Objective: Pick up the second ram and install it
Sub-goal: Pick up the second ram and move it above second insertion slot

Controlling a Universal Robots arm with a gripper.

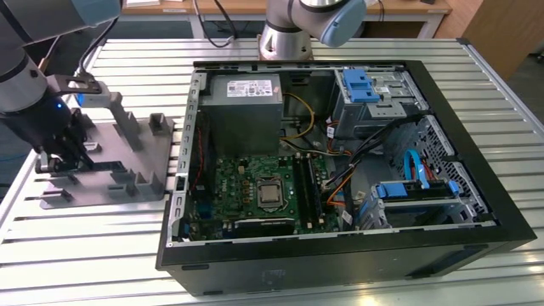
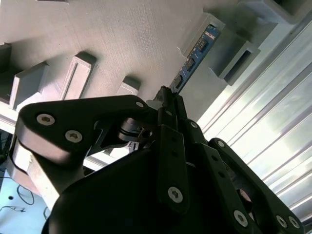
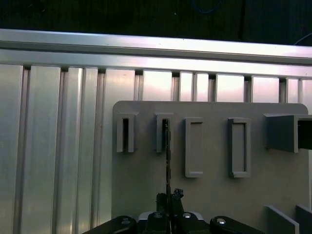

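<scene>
A: What's the arm [image 1: 289,29] made of?
B: Silver-grey tubes with pale blue caps at the joints. The wrist end is dark, with a small blue light.
A: And the gripper [image 2: 168,95]?
B: Matte black linkage bars pinned with bright silver screws [image 2: 175,194] — narrowing to slim black fingers [image 2: 171,105]. Black cables [image 1: 85,57] run beside the wrist.

A black gripper [image 2: 168,100] with bolted linkage arms sits in the foreground, its fingertips drawn together on the near end of the second ram [image 2: 196,50], a thin blue-green stick seen almost edge-on. The stick runs away across a grey tray [image 2: 122,34], its far end beside an upright peg [image 2: 204,27]. A ribbed metal table [image 2: 278,117] lies alongside the tray.
</scene>
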